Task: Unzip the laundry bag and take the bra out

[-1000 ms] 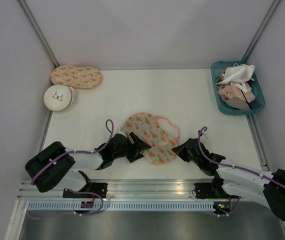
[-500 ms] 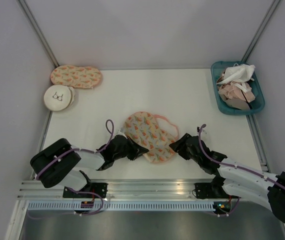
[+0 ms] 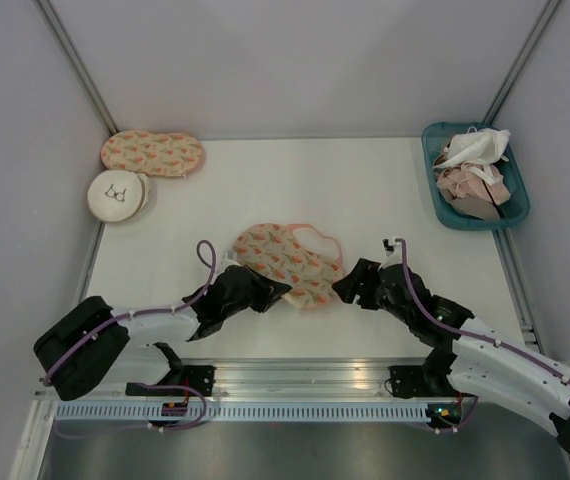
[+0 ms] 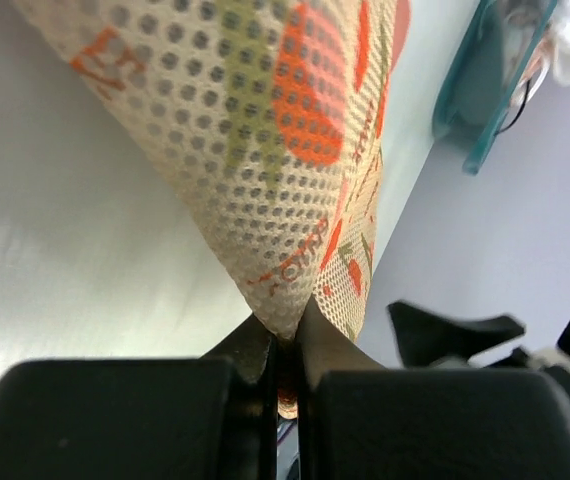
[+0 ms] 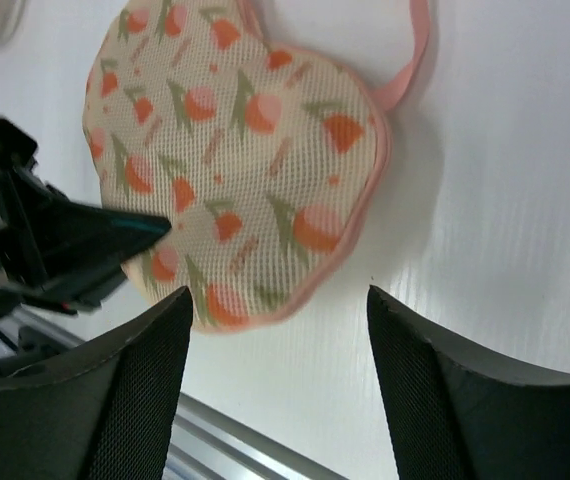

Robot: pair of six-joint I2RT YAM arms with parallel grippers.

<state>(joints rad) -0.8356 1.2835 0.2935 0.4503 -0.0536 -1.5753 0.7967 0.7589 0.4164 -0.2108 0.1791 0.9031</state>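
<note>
L gripper (image 4: 283, 345) is closed tight on bag (image 3: 290, 262) edge, fabric pinched btwn fingers. R gripper (image 5: 277, 300) is spread wide, empty; bag seen just ahead, untouched.

Lab test cell: white bench (image 3: 365, 190), plain grey wall panels (image 3: 295, 60), aluminium rail (image 3: 295, 380) at near edge, arms bolted on.

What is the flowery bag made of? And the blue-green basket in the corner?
The laundry bag looks like soft, matte mesh fabric: up close it shows rows of tiny holes, and it creases where the left gripper pinches it. The basket is probably hard teal plastic, judging by its smooth, stiff rim, but it is small in view.
</note>
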